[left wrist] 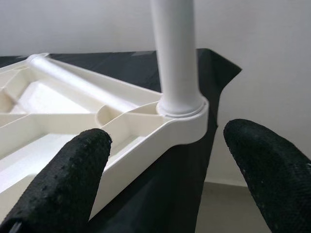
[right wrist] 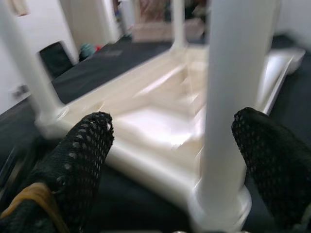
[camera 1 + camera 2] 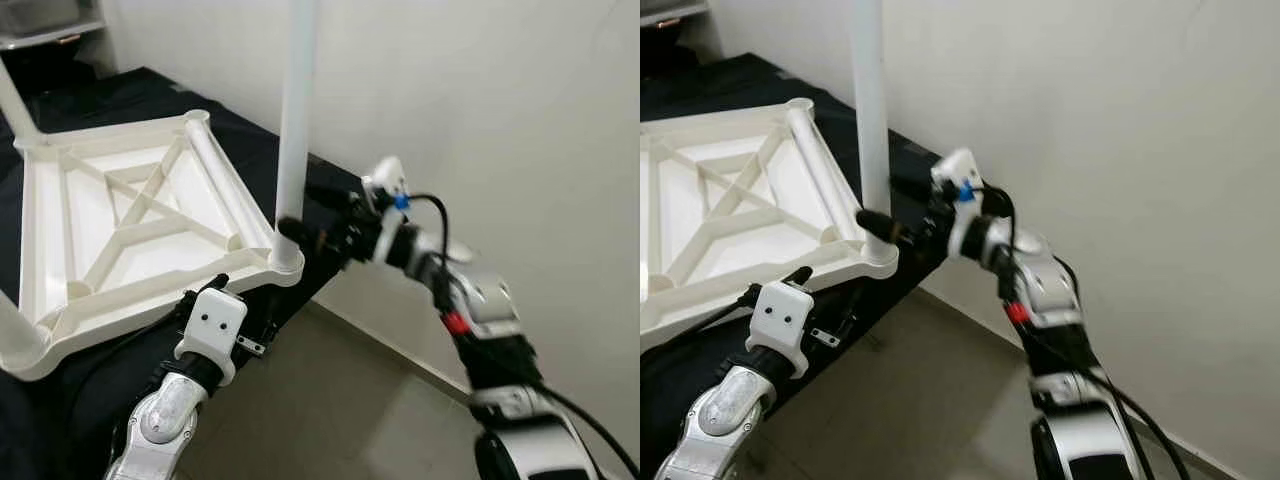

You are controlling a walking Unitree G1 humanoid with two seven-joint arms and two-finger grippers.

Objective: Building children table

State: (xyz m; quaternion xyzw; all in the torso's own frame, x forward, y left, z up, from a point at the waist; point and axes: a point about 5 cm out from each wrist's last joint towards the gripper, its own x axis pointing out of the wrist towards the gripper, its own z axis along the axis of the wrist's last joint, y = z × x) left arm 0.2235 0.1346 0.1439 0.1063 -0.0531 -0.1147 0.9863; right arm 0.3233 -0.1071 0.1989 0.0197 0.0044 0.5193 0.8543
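The white children's table [image 3: 150, 285] lies upside down on a black-covered surface, its ribbed underside facing up. One white leg [image 3: 295, 120] stands upright in the near right corner socket [image 1: 184, 116]. My right gripper [image 3: 880, 200] is open, with a finger on each side of that leg's base; in the right wrist view the leg [image 2: 233, 97] stands closer to one finger than the other. My left gripper [image 3: 235, 300] is open just below the table's front rim, facing the same corner. Two more legs [image 3: 15, 100] [image 3: 15, 335] rise at the left corners.
The black-covered surface [image 3: 80, 400] ends right at this corner, with tiled floor [image 3: 330, 400] below. A white wall [image 3: 480, 100] runs close behind the right arm. A pale shelf [image 3: 50, 30] sits at the far left.
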